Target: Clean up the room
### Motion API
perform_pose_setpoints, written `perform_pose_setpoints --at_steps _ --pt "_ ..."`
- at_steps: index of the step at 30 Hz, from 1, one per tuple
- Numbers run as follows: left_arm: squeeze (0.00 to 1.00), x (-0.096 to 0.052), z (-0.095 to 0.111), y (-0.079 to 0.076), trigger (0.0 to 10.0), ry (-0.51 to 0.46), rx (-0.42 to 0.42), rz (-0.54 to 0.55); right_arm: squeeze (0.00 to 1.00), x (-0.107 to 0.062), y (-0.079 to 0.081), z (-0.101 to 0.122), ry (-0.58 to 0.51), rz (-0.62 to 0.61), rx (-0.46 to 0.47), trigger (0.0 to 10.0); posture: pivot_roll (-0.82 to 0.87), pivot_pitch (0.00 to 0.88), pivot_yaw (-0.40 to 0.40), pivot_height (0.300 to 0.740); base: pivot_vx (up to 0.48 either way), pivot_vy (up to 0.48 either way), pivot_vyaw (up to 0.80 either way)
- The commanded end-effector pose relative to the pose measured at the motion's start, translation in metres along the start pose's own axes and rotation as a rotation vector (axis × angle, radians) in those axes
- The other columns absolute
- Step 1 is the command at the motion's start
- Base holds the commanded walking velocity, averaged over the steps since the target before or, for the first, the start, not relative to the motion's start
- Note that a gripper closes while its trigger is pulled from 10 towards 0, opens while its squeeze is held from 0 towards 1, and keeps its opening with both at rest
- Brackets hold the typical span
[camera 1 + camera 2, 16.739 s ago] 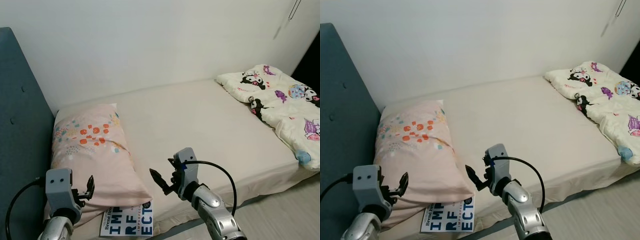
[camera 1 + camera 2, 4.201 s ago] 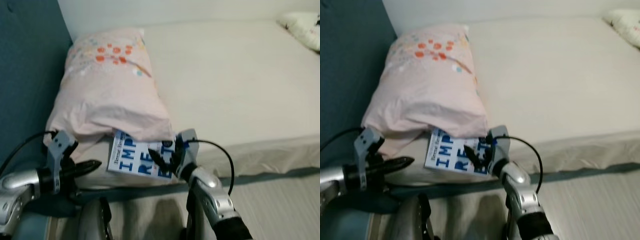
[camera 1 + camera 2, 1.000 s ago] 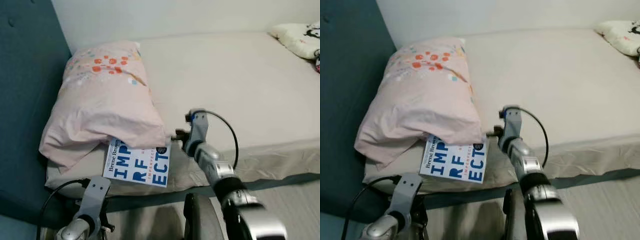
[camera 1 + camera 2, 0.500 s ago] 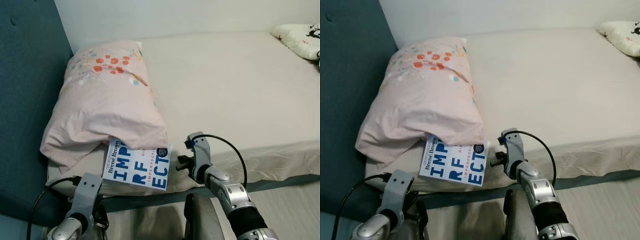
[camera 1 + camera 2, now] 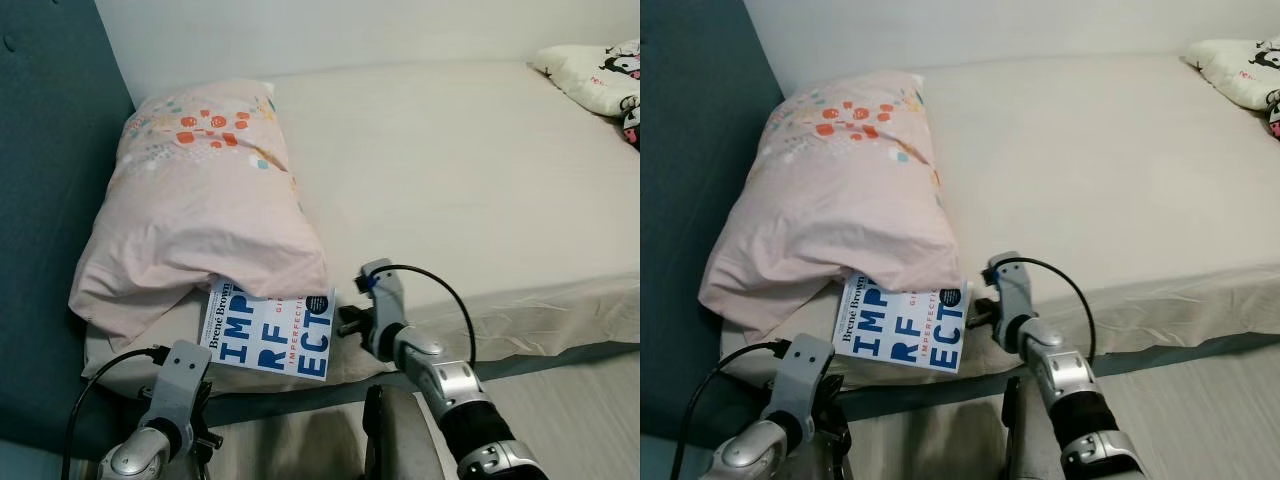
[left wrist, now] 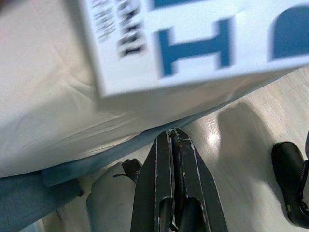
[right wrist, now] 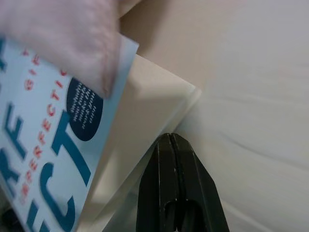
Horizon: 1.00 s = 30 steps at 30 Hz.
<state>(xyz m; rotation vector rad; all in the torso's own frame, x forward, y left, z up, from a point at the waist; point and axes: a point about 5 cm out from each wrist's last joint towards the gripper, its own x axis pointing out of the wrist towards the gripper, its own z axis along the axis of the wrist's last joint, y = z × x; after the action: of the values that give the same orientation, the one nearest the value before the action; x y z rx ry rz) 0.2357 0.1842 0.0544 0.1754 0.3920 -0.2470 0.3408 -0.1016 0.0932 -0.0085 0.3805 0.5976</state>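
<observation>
a white book (image 5: pixel 268 335) with big blue letters is lying flat at the bed's edge, its top tucked under the pink pillow (image 5: pixel 200 215).

Soft, even daylight lit both eye views, leaving the bed sheet (image 5: pixel 440 170) and pillow (image 5: pixel 200 200) bright and sharp, with only faint shade under the pillow's front edge and a darker band below the mattress. The left wrist view was softer: the book (image 6: pixel 193 43) cover lay close to the lens and badly out of focus, and a pale glare patch sat on the floor (image 6: pixel 241 145). In the right wrist view the book's print was mildly blurred, while the fingers (image 7: pixel 178 193) showed as near-featureless black.
</observation>
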Motion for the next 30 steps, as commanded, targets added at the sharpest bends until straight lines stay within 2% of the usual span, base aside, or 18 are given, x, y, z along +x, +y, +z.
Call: perform_pose_setpoints --at_steps 1,6,10,12,16,17,19,20,25,26,27,28,29,30 --pt "0.00 -0.003 -0.012 -0.003 10.0 0.044 0.013 -0.010 0.00 0.006 0.015 0.001 0.008 0.097 -0.009 0.2 0.05 0.282 -0.046 0.525 0.000 0.000 0.00" --pt "0.00 -0.001 -0.012 -0.005 10.0 0.040 0.010 -0.016 0.00 0.016 0.029 0.003 0.000 0.174 -0.053 0.5 0.06 0.284 -0.042 0.525 0.000 0.000 0.00" --pt "0.00 -0.001 -0.013 -0.008 10.0 0.037 0.007 -0.024 0.00 0.023 0.024 0.008 -0.011 0.127 -0.076 0.5 0.06 0.286 -0.039 0.525 0.000 0.000 0.00" --pt "0.00 -0.001 -0.012 -0.010 10.0 0.034 0.006 -0.028 0.00 0.026 0.014 0.017 -0.029 0.054 -0.084 0.0 0.07 0.293 -0.038 0.525 0.000 0.000 0.00" --pt "0.00 -0.001 -0.010 -0.014 10.0 0.026 0.002 -0.033 0.00 0.024 -0.006 0.037 -0.081 -0.066 -0.069 0.2 0.08 0.295 -0.041 0.525 0.000 0.000 0.00" --pt "0.00 -0.002 -0.010 -0.014 10.0 0.024 0.000 -0.034 0.00 0.023 -0.010 0.041 -0.091 -0.091 -0.064 0.5 0.08 0.295 -0.041 0.525 0.000 0.000 0.00" --pt "0.00 -0.002 -0.010 -0.015 10.0 0.023 -0.003 -0.034 0.00 0.021 -0.015 0.043 -0.101 -0.113 -0.058 0.7 0.08 0.297 -0.041 0.525 0.000 0.000 0.00" --pt "0.00 -0.002 -0.010 -0.017 10.0 0.020 -0.007 -0.035 0.00 0.018 -0.024 0.047 -0.120 -0.162 -0.045 1.1 0.08 0.297 -0.041 0.525 0.000 0.000 0.00" --pt "0.00 0.000 -0.009 -0.020 10.0 0.014 -0.015 -0.039 0.00 0.012 -0.038 0.048 -0.142 -0.224 -0.019 0.7 0.09 0.299 -0.037 0.525 0.000 0.000 0.00" --pt "0.00 -0.001 -0.010 -0.022 10.0 0.018 -0.012 -0.047 0.00 0.011 -0.038 0.047 -0.138 -0.212 -0.023 1.5 0.09 0.298 -0.037 0.525 0.000 0.000 0.00" --pt "0.00 -0.001 -0.011 -0.022 10.0 0.022 -0.009 -0.052 0.00 0.011 -0.038 0.046 -0.134 -0.203 -0.027 1.5 0.09 0.298 -0.037 0.525 0.000 0.000 0.00" --pt "0.00 -0.002 -0.016 -0.023 10.0 0.057 0.011 -0.072 0.00 0.011 -0.037 0.044 -0.121 -0.178 -0.038 3.1 0.08 0.297 -0.041 0.525 0.000 0.000 0.00" --pt "0.00 -0.002 -0.016 -0.023 10.0 0.057 0.011 -0.072 0.00 0.011 -0.037 0.044 -0.121 -0.178 -0.038 3.1 0.08 0.297 -0.041 0.525 0.000 0.000 0.00" --pt "0.00 -0.004 -0.022 -0.024 10.0 0.092 0.042 -0.095 0.00 0.011 -0.036 0.041 -0.113 -0.158 -0.048 3.7 0.08 0.297 -0.041 0.525 0.000 0.000 0.00"
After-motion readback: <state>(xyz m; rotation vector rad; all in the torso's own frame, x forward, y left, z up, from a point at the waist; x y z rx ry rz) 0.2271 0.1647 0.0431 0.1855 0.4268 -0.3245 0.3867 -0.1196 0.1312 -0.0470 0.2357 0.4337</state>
